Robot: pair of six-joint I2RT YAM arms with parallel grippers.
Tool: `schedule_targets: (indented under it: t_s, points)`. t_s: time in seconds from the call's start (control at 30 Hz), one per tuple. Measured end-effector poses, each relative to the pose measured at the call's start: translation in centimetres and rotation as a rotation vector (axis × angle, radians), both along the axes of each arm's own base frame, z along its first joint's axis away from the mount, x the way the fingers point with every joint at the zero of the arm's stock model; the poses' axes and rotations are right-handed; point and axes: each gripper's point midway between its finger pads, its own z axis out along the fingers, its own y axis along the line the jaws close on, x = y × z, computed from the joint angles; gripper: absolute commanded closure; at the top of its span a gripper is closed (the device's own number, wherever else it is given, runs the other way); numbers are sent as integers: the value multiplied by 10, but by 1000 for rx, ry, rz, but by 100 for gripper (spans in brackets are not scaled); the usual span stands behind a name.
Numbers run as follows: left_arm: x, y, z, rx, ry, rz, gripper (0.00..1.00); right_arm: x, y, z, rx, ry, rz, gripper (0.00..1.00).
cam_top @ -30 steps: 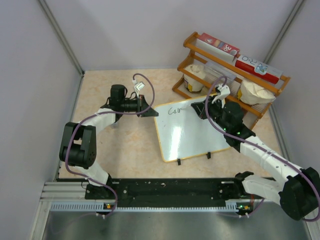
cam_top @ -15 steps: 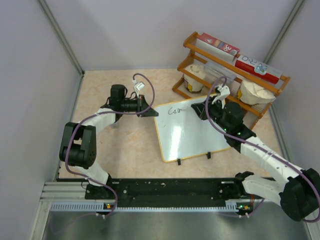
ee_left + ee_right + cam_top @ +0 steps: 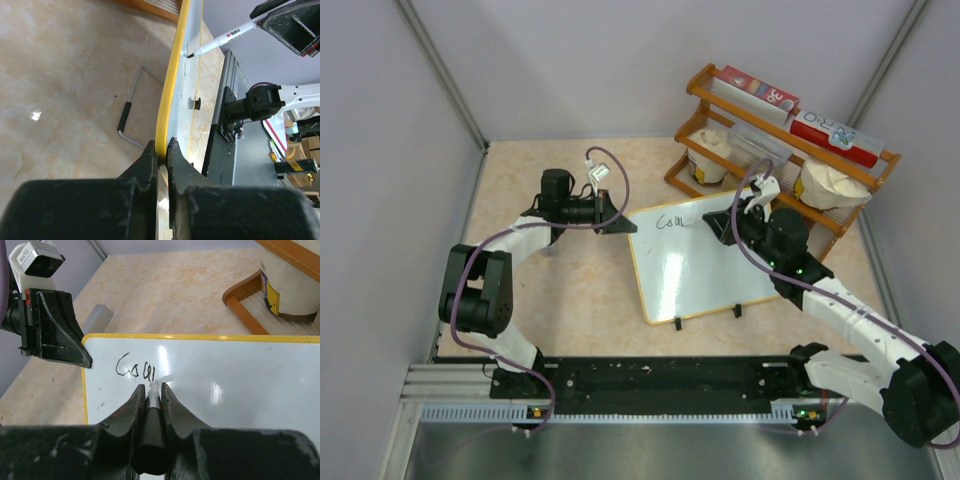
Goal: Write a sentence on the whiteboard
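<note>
1. Desk (image 3: 570, 290): beige marbled top that carries everything listed.

2. Rack (image 3: 782, 140): orange wooden shelf unit at the whiteboard's far right side. It holds two cream tubs, with red-and-white boxes on top.

3. Whiteboard (image 3: 710, 275): glossy white with a yellow rim, in the middle of the desk. Two small black feet sit on its near edge. A bent wire stand (image 3: 126, 114) with a black sleeve lies on the desk by its back face.

4. Left arm (image 3: 510, 250): reaches across to the whiteboard's far left corner.

5. Right arm (image 3: 840, 305): stretches over the whiteboard's right side towards its far edge.

6. Left fingers (image 3: 161, 149): clamped together on the whiteboard's yellow rim, one on each face, at that far left corner.

7. Right fingers (image 3: 150, 390): pinched on the marker above the whiteboard's far edge.

8. Marker (image 3: 226, 37): white barrel with a black tip. The tip touches the whiteboard just right of the lettering.

9. Lettering (image 3: 136, 371): thin black handwriting in the whiteboard's far left corner, near the left fingers. It is one short row that starts "Co"; the later strokes are hard to read.
</note>
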Motion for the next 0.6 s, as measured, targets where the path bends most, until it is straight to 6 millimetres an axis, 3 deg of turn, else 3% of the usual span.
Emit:
schedule_targets:
  t_s: [0.6]
  points:
    - [0,0,0,2,1,1,100,6,-3,6,24,-15,-36,100]
